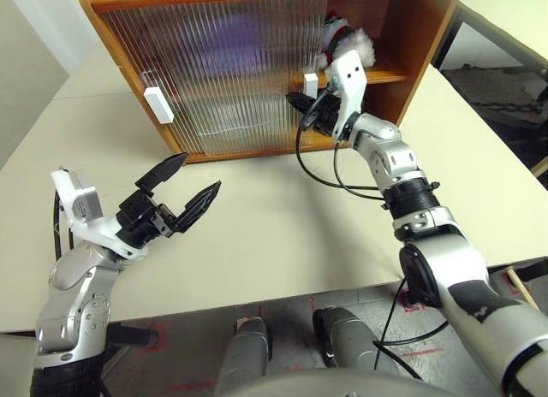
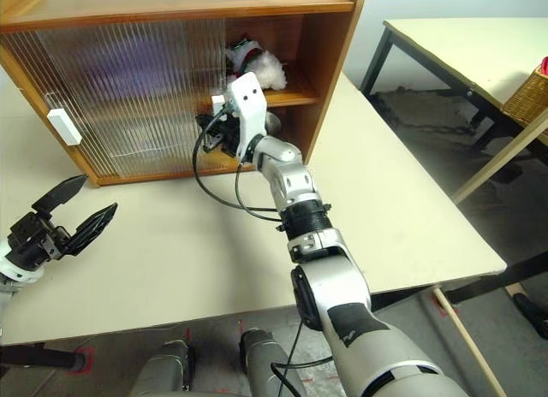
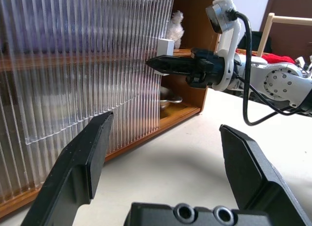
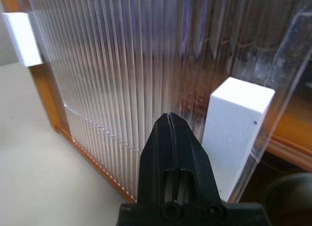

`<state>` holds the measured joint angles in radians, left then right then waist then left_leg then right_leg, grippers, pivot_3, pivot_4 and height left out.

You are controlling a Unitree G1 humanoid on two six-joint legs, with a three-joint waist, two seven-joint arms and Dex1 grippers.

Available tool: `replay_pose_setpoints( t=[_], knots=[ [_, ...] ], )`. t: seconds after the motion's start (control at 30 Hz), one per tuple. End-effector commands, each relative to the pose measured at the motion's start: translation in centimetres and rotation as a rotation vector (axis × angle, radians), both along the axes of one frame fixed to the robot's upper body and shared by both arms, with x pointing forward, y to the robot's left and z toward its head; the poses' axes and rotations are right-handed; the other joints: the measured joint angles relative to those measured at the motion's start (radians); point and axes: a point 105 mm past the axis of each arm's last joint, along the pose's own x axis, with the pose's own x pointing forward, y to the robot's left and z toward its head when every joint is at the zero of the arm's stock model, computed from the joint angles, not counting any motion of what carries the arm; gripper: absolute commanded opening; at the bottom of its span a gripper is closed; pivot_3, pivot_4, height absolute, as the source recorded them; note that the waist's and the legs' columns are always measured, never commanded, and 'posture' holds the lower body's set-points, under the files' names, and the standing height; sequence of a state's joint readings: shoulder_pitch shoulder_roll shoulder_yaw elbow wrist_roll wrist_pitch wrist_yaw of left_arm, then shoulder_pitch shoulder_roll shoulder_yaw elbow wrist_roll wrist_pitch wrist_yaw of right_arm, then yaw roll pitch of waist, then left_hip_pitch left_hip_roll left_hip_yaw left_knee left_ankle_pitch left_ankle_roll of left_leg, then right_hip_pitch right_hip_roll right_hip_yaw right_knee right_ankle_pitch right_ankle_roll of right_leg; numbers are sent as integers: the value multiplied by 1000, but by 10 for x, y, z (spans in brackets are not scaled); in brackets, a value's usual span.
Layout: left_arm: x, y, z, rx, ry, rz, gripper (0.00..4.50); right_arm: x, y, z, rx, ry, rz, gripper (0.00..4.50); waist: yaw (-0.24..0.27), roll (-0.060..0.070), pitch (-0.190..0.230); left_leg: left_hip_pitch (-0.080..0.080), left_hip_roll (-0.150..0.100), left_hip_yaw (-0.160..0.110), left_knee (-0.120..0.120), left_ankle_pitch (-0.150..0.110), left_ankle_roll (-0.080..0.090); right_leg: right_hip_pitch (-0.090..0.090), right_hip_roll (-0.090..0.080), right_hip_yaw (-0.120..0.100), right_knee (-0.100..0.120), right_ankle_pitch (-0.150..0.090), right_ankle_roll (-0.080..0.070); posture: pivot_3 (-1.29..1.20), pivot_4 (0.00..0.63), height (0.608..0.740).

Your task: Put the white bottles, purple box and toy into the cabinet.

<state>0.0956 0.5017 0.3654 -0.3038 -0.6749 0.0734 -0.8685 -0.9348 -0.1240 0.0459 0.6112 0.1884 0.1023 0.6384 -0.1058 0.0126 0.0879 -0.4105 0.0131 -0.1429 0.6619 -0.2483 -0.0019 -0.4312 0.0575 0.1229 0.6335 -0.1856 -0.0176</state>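
The orange-brown cabinet [image 1: 413,39] stands on the table with its ribbed sliding doors covering the left and middle; the right end is open. On the shelf in that open end sits the toy [image 1: 347,39]. A purple blur behind the doors is the purple box [image 1: 235,46]. The white bottles are hidden. My right gripper [image 1: 294,100] is shut, its tips beside the white block handle [image 4: 236,133] at the door's edge, with nothing held. Low over the table's near left, my left gripper [image 1: 201,171] stands open and empty.
A steel bowl [image 3: 168,97] lies in the cabinet's lower open compartment. A second white handle [image 1: 158,105] sits on the left door. The cream table [image 1: 282,234] stretches between my arms. Another table [image 2: 462,46] and a wicker basket [image 2: 531,93] stand to the right.
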Motion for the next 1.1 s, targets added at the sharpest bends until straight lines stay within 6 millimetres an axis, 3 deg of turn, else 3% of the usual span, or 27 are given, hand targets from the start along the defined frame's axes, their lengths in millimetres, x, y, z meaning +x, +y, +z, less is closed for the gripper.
replay_pose_setpoints(
  t=[0.03, 0.53, 0.7, 1.1],
  knots=[
    [3, -1, -3, 3, 15, -18, 4486, 5, -20, 2, 24, -1, -79, 0, -1, 0, 0, 0, 0, 0, 0, 0, 0, 0, 0, 0, 0, 1, 0, -193, 85, 740],
    [5, -2, -3, 5, 13, -31, 4486, 15, -68, -4, -1, 3, -224, 0, -21, 0, 0, 2, -1, 0, 1, 2, 4, 2, 0, 0, 0, 5, 2, -210, 79, 740],
    [5, -2, -3, 5, 16, -29, 4486, 18, -98, -2, -19, 2, -299, 0, -25, 0, 0, 2, -1, 0, 1, 3, 5, 4, 0, 0, -1, 5, 3, -215, 84, 740],
    [5, -1, -4, 2, 23, -24, 4486, 23, -146, -6, -63, 7, -423, 0, -40, 0, 0, 4, -2, 0, 1, 3, 6, 6, -1, 1, -1, 1, 12, -214, 96, 740]
  ],
)
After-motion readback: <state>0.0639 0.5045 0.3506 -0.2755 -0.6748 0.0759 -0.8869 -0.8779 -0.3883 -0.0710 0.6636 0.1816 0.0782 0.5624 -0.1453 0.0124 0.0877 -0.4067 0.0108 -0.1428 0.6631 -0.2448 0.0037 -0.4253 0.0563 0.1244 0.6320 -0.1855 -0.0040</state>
